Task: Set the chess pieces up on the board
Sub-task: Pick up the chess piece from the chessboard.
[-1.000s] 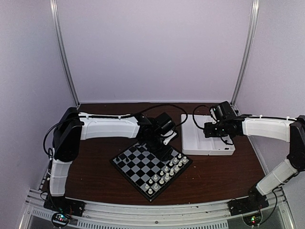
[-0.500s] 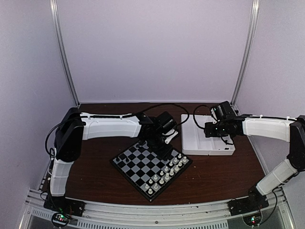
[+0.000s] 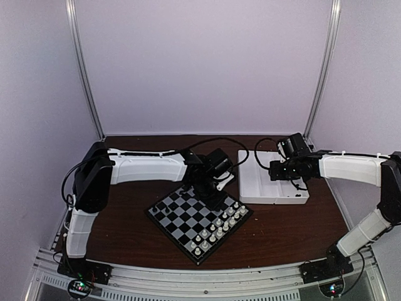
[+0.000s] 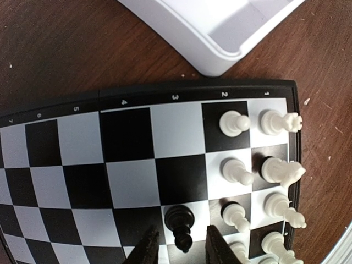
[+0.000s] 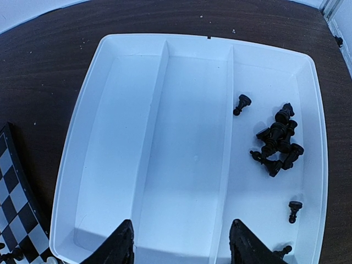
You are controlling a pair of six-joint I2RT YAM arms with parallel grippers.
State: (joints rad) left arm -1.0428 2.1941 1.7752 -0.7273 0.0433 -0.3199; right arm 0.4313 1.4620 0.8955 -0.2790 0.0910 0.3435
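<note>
- While the left gripper (image 4: 181, 234) hangs over the board (image 4: 82, 165), its 2 fingers (image 4: 147, 248) stand apart, either side of 1 black pawn (image 4: 180, 220) on a light square beside the white pieces (image 4: 236, 170).
- Right gripper (image 5: 182, 223), jaws apart and empty, hovers over the tray (image 5: 137, 137) just beside the board; more black pieces (image 5: 278, 143) lie in it.

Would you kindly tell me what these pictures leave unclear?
Left wrist: whether the left end effector touches the black pawn; the bottom edge cuts it off.
Top: types of the white pieces on the board; too small.
Right wrist: number of piled black pieces in the tray; they overlap.
</note>
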